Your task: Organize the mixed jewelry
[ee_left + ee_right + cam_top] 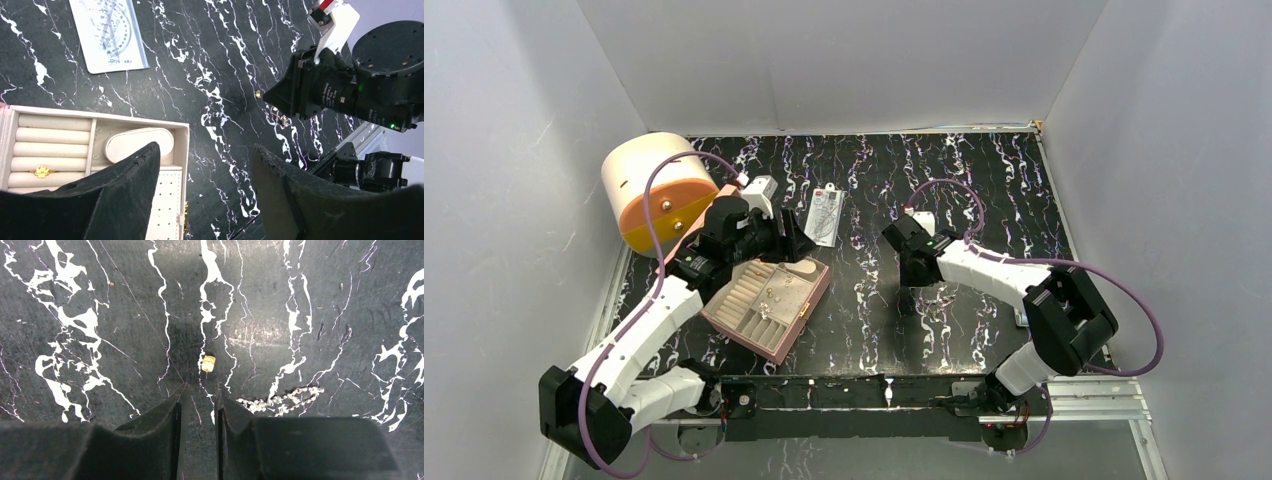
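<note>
The right tool (pixel 201 390) hangs low over the counter (pixel 340 300). Its two dark, matte fingers are drawn close, leaving only a narrow slit with nothing in it. Just beyond the tips, in line with that slit and touching neither finger, a tiny gold stud (pixel 208 363) lies on the counter, with a rounded head and a thin post. To its right, just beside the right-hand finger, a fine beaded chain (pixel 280 400) of pale silvery-gold links lies in a loose, kinked line. The counter is glossy black with white marble-like veins and fine scratches.

The left tool (pixel 205 150) is spread wide and holds nothing. It hangs above the edge of the jewelry box (pixel 184 145). The box is pink outside and lined in cream, with a row of soft rolls and an oval cushion (pixel 137 142). A small gold piece (pixel 41 171) is tucked between two of the rolls.
</note>
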`<state>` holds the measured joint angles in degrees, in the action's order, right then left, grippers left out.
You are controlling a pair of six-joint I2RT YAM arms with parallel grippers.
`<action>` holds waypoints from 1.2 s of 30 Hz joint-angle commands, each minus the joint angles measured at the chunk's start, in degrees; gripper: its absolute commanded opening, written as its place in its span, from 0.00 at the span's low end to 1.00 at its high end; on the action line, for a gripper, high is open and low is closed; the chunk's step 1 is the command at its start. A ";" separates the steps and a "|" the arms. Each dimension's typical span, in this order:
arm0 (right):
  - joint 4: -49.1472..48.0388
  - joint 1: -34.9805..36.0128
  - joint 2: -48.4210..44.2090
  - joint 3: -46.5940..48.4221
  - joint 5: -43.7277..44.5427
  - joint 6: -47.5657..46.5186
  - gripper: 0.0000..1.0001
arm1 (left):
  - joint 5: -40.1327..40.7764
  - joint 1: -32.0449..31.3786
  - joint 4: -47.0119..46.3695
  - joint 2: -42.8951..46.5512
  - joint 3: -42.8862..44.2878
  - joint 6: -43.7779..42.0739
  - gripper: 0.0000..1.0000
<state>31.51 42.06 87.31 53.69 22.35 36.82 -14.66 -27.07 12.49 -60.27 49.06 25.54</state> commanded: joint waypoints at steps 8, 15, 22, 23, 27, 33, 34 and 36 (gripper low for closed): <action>-2.66 -0.31 -0.91 -1.37 0.41 -1.37 0.27 | -1.51 0.18 -4.20 -0.33 -1.25 1.27 0.64; -3.64 -0.40 0.67 -1.00 0.58 -1.98 0.25 | -1.52 0.18 -4.32 -0.25 -1.80 1.51 0.64; -3.34 -0.64 2.01 -0.14 1.29 -2.85 0.24 | -1.34 0.18 -4.25 0.00 -2.43 1.70 0.64; -3.30 -0.69 2.07 -0.11 1.33 -3.01 0.23 | -1.40 0.18 -4.31 -0.09 -2.39 1.71 0.64; -3.64 -0.97 2.37 -0.12 1.05 -3.54 0.21 | -1.52 0.18 -4.41 -0.60 -2.23 1.54 0.65; -4.30 -1.31 3.17 -0.13 0.40 -4.15 0.19 | -1.68 0.18 -4.86 -1.25 -2.15 1.46 0.64; -4.46 -1.30 3.22 -0.08 0.28 -4.27 0.19 | -1.68 0.18 -4.88 -1.30 -2.13 1.49 0.64; -4.69 -1.44 3.38 0.09 -0.04 -4.59 0.19 | -1.78 0.18 -4.97 -1.47 -2.14 1.44 0.65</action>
<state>28.32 41.04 90.08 52.29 22.28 33.34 -15.73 -27.07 8.99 -61.71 46.72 27.27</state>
